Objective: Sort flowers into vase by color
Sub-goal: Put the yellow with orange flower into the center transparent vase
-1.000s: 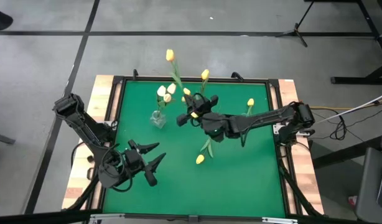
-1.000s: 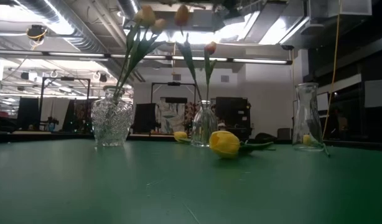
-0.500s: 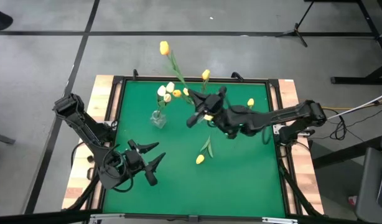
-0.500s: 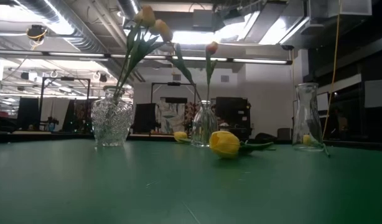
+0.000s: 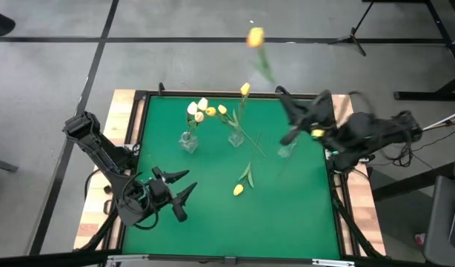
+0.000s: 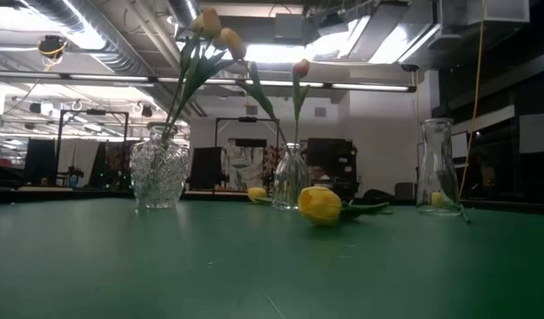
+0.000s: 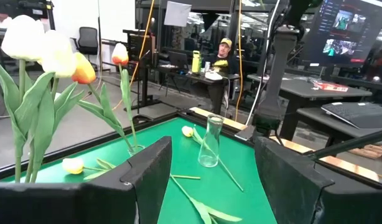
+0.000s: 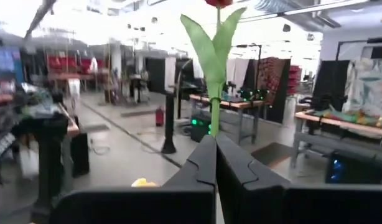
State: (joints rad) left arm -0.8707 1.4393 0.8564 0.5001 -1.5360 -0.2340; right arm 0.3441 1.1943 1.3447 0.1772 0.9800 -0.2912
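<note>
Right pincer (image 5: 287, 115) swung over to clear glass vase (image 5: 286, 148) at green surface (image 5: 213, 215) edge, clamped on orange-yellow tulip (image 5: 256, 37) held high. Next, probably lowering. Left pincer (image 5: 184, 185) waiting, spread wide.

1. A tulip with an orange-yellow head (image 5: 255, 35) is held high in the right gripper (image 5: 293, 130), whose jaws are shut on its green stem; the stem points up, with two broad leaves (image 8: 206, 46).
2. White and yellow tulips (image 5: 198, 111) stand bunched in the round textured vase (image 6: 159, 174) towards the desk's left.
3. A yellow-headed tulip (image 5: 244, 90) stands upright in the slim middle vase (image 5: 236, 138).
4. One yellow tulip (image 5: 238, 190) lies flat on the green desk (image 5: 213, 215), its stem and leaves pointing away from the head.
5. The narrow vase on the right (image 6: 436, 168) has a small yellow head (image 6: 436, 198) showing at its foot.
</note>
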